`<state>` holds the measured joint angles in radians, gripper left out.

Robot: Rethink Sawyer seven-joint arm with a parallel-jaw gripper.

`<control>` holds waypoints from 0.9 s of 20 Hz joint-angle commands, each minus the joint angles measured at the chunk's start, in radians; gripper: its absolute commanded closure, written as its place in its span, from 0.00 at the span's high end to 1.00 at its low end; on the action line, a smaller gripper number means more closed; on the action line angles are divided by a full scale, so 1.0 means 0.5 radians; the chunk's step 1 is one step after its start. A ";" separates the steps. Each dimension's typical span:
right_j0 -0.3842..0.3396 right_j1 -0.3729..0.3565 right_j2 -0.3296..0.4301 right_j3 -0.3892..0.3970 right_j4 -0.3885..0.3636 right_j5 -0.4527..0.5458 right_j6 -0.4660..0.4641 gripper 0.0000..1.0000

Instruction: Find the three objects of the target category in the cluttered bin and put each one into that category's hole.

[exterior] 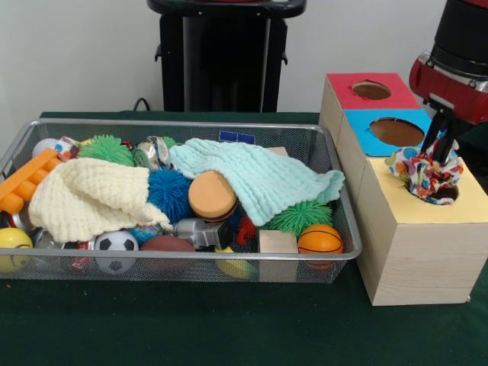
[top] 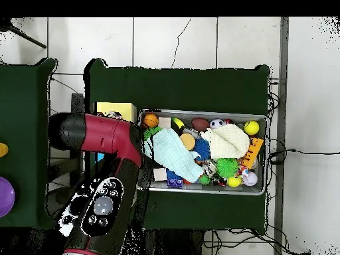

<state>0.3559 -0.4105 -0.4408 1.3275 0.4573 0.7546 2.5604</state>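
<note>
The gripper (exterior: 441,149) hangs over the yellow-surround section of the pale wooden box (exterior: 415,252), its dark fingers (exterior: 431,136) closed on the top of a polka-dot fabric bundle (exterior: 427,172). The bundle sits directly beneath the gripper, its lower ruffles resting in and over the hole (exterior: 451,194), of which only a dark sliver shows at the bundle's lower right edge. Just beyond the gripper, further back along the box, lie the blue-surrounded hole (exterior: 396,132) and, past that, the red-surrounded hole (exterior: 371,90); both are uncovered. Well to the side of the gripper, across the box's near wall, stands the wire mesh bin (exterior: 183,267) on the green tabletop (exterior: 229,328). Contents noted there: a mint knitted cloth (exterior: 259,179) draped on the side nearest the gripper, a cream knitted cloth (exterior: 88,200) on the far side, a blue spiky ball (exterior: 169,193) and a tan round disc (exterior: 211,196) between them, a green spiky ball (exterior: 300,216) and a small basketball (exterior: 319,239) in the corner closest to the gripper, a soccer ball (exterior: 116,245) and a yellow ball (exterior: 13,242) along the front rim. No other polka-dot bundle can be made out in the bin. In the overhead view the red arm (top: 109,143) covers the box and the gripper, and only the bin (top: 260,189) and its contents are seen clearly.
</note>
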 commanded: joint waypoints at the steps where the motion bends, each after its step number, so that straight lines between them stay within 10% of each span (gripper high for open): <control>1: -0.010 0.157 0.108 0.143 0.096 -0.097 0.576 0.00; 18: -0.155 0.263 0.339 0.205 0.159 -0.753 0.309 0.00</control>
<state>0.3437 -0.3659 -0.4176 1.3401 0.5112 0.4915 2.5662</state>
